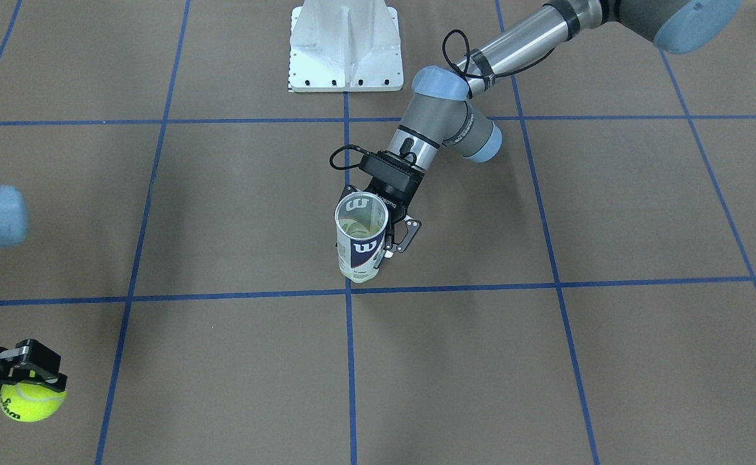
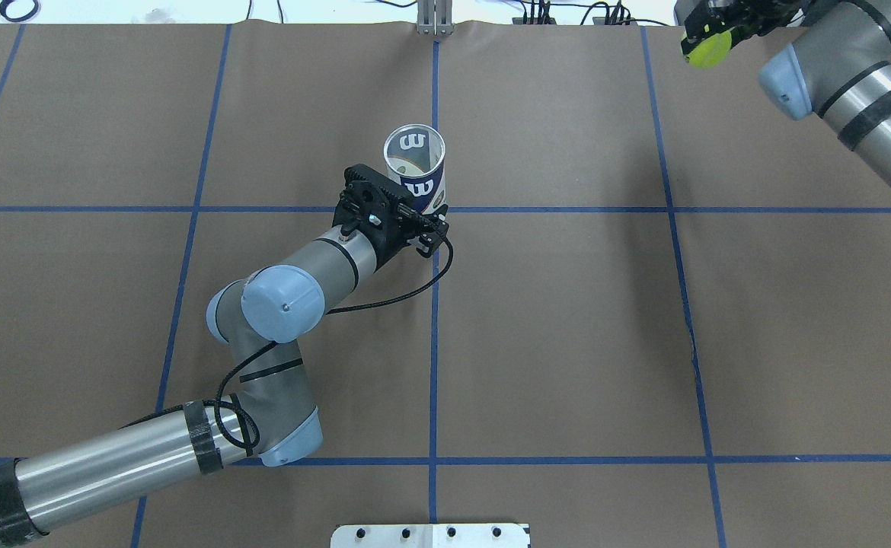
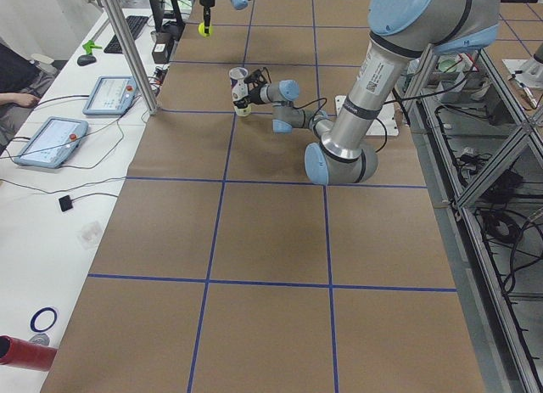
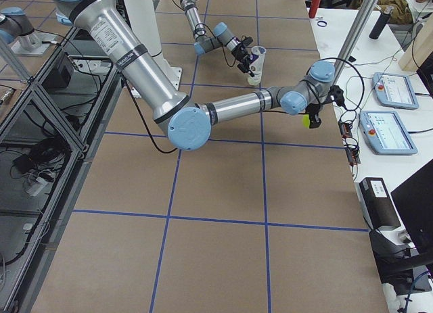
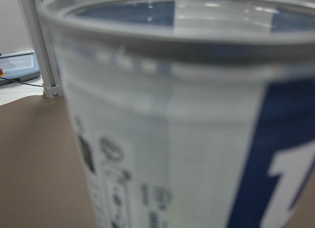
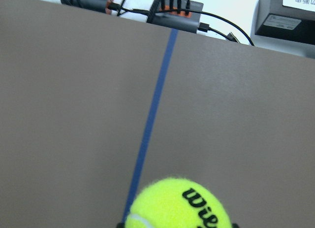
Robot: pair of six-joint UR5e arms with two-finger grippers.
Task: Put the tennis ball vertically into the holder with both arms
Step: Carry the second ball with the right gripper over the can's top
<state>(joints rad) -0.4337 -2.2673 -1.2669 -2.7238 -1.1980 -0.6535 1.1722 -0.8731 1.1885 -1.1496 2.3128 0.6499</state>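
Firmly grips the upright holder [image 1: 360,252] with the left tool [image 1: 371,232] mid worktop [image 1: 223,213]; clasps the tennis ball [image 1: 32,403] in the right tool [image 1: 29,384], well apart.

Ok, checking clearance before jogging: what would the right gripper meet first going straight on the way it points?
Probably the brown paper-covered table, near a blue tape line; the yellow-green tennis ball held by the right gripper would touch first. Nothing else shows between.
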